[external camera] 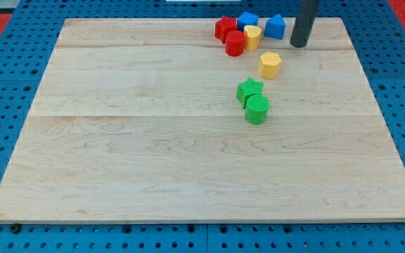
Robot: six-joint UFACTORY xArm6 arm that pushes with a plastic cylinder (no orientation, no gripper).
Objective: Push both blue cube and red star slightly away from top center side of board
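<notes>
The blue cube (247,20) sits near the board's top edge, right of centre. The red star (224,27) lies just to its left, touching a red cylinder (235,43). My tip (299,43) is the lower end of the dark rod at the view's top right. It stands on the board to the right of a second blue block (275,27), apart from it, and well right of the blue cube and red star.
A small yellow block (252,36) sits between the red cylinder and the blue blocks. A yellow hexagonal block (270,65) lies below. A green star (250,90) and green cylinder (256,109) touch each other near the middle. The wooden board (153,154) rests on blue pegboard.
</notes>
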